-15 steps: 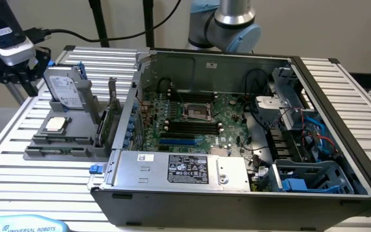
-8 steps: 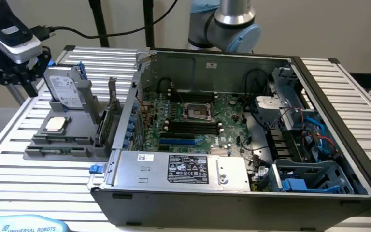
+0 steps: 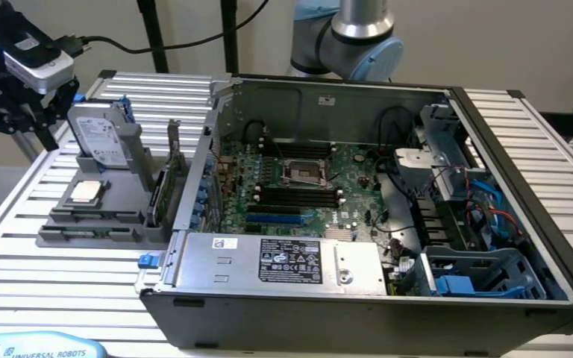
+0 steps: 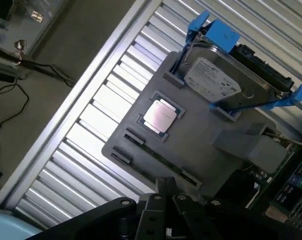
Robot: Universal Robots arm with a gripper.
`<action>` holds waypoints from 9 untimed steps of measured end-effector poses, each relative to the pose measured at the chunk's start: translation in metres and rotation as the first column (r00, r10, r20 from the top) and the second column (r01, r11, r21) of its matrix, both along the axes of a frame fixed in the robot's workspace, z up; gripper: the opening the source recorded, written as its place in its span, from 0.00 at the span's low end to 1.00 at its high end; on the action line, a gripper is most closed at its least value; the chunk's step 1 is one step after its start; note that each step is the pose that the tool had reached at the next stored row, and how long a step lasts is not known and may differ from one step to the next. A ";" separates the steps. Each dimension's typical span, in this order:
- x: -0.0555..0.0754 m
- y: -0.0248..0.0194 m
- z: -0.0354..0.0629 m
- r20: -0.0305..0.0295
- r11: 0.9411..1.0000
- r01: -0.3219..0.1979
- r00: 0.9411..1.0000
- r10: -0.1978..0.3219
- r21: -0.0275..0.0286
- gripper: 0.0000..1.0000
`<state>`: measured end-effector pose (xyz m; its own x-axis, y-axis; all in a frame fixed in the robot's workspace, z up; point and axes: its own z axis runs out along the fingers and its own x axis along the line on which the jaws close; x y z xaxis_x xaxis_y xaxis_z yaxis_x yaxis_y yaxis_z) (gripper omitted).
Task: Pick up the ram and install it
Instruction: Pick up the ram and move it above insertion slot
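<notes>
Approach stage, by the look of it: not yet gripping the long, thin green ram stick (image 4: 158,157). Best done by squaring the black pincer (image 4: 165,186) across the stick's middle, coming down straight, and closing on the flat faces rather than the ends. Worth keeping clear of the square silver processor chip (image 4: 159,116) and the silver hard drive in blue rails (image 4: 215,80).

The pincer is closed.

Seated on edge in a slot along the rim of the grey plastic holder tray (image 4: 210,155) on the slatted metal surface (image 4: 91,135), near the pincer's tip, seemingly apart from it.
</notes>
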<state>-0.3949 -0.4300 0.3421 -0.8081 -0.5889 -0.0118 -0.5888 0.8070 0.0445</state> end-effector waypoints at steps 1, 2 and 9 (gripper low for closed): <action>0.000 0.0000 -0.0002 0.000 1.000 -0.018 1.000 0.018 0.000 0.11; 0.000 0.0000 -0.0003 0.000 0.999 -0.037 0.999 0.037 0.000 0.11; 0.000 0.0000 -0.0014 0.000 0.987 -0.163 0.987 0.163 0.000 0.11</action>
